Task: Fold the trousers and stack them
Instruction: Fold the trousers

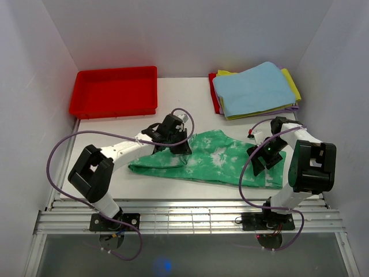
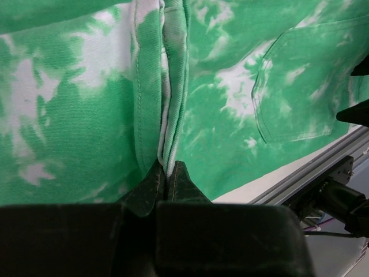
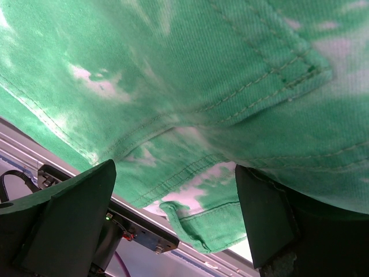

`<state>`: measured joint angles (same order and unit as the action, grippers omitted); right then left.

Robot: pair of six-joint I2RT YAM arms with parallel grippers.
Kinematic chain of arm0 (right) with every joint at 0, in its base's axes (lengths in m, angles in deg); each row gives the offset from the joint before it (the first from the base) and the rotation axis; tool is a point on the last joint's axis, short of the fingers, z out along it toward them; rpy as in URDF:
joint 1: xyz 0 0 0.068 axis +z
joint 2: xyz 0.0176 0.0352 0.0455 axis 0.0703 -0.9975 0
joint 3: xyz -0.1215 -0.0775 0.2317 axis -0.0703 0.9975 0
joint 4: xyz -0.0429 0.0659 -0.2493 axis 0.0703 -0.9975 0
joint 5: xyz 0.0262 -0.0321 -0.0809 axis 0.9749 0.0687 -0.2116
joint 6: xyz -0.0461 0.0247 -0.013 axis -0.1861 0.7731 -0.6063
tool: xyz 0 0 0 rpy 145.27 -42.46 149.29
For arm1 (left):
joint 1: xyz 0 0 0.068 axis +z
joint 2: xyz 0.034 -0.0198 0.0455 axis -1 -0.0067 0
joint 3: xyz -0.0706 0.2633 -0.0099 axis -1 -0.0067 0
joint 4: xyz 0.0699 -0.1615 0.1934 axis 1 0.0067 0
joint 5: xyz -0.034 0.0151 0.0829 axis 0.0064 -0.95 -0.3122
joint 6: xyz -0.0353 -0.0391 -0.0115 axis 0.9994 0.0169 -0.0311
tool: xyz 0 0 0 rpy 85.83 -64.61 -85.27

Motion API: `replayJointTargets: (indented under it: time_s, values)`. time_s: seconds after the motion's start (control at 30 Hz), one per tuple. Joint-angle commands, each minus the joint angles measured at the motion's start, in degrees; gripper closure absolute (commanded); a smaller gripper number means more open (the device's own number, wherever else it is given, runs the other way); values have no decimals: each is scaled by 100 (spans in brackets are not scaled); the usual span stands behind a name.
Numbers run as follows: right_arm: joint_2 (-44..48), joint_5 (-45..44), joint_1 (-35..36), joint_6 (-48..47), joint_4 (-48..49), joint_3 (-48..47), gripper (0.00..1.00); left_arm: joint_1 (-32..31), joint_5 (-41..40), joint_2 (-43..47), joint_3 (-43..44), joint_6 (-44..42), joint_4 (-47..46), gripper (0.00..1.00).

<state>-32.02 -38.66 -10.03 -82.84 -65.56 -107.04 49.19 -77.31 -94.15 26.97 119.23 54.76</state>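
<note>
The trousers [image 1: 213,158] lie spread across the near half of the white surface [image 1: 190,95], between my two arms, the left end already doubled into a thicker band. My left claw [image 1: 176,144] is pinched tight on a raised ridge of that fabric. In the wrist view the fingertips meet on stitched edges gathered together, which I take to be the layers I need to carry over as one for the next fold. My right claw [image 1: 262,158] hangs over the waist end with its jaws spread wide and nothing between them. A pocket seam and hem fill its view, so it seems placed to take that corner, though I cannot tell whether a finger brushes the cloth. At the far left sits the red tray [image 1: 114,91]. At the far right is a pile of folded cloths with a light blue cloth [image 1: 253,86] on top, well apart from the trousers. Plain white walls [image 1: 190,34] close in on three sides, and a metal rail [image 1: 190,219] runs along the near edge.
</note>
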Motion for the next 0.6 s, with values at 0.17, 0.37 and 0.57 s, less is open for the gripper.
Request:
replayJointTargets:
  time_s: [0.17, 0.37, 0.57]
  values:
    - [-104, 124, -24, 19, 55, 169, 10, -141, -26, -467, 330, 381, -175, 100]
    - [177, 528, -7, 28, -277, -173, 10, -212, 79, -696, 400, 337, -255, 70]
    - [494, 1336, 160, 142, -823, -1041, 10, -220, 343, -389, 620, 48, -159, 25]
